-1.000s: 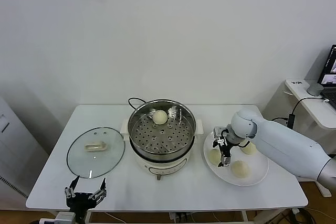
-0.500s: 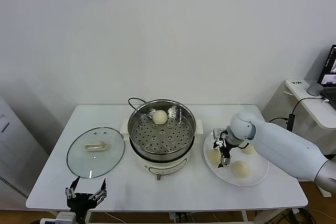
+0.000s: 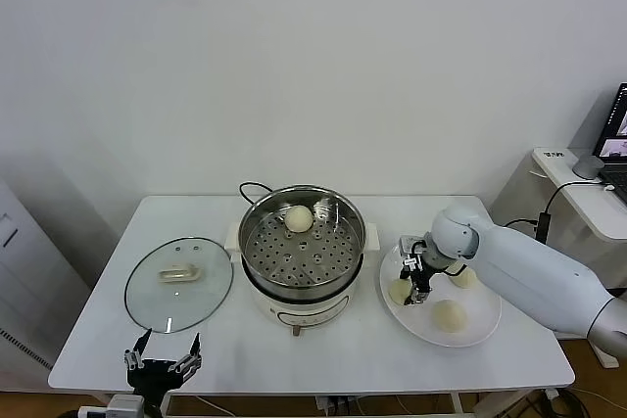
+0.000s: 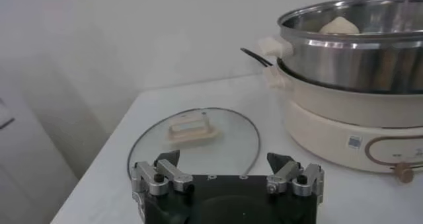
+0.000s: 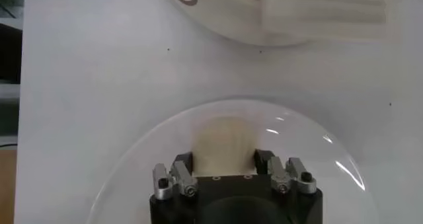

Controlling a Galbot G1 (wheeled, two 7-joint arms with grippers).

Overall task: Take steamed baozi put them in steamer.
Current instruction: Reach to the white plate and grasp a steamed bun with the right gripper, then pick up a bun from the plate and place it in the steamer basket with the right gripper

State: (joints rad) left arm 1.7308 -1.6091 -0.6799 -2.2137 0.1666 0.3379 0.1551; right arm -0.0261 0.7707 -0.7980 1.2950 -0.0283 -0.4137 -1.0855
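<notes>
The right gripper (image 3: pixel 415 284) is closing its fingers (image 5: pixel 183 168) around a bun (image 5: pixel 223 139) on the white plate (image 3: pixel 480 335), right of centre. Two more buns (image 3: pixel 449 315) lie beside it. One bun (image 3: pixel 298 217) sits in the steamer (image 3: pixel 303 247), centre frame. The left gripper (image 3: pixel 162 362), spread wide and empty, hovers at lower left near the glass lid (image 3: pixel 178 283).

Round shiny silver steel steamer (image 3: pixel 302 242) with a floor perforated in rows of small dark holes, on a cream-white base with a black cord (image 3: pixel 251 188). Four smooth cream-white dome-shaped baozi: one (image 3: pixel 298 216) in the steamer, three (image 3: pixel 449 315) on a flat round white plate (image 3: pixel 480 335). Round clear glass lid (image 3: pixel 178 284) with a beige handle, on a white table (image 3: pixel 323 359).
</notes>
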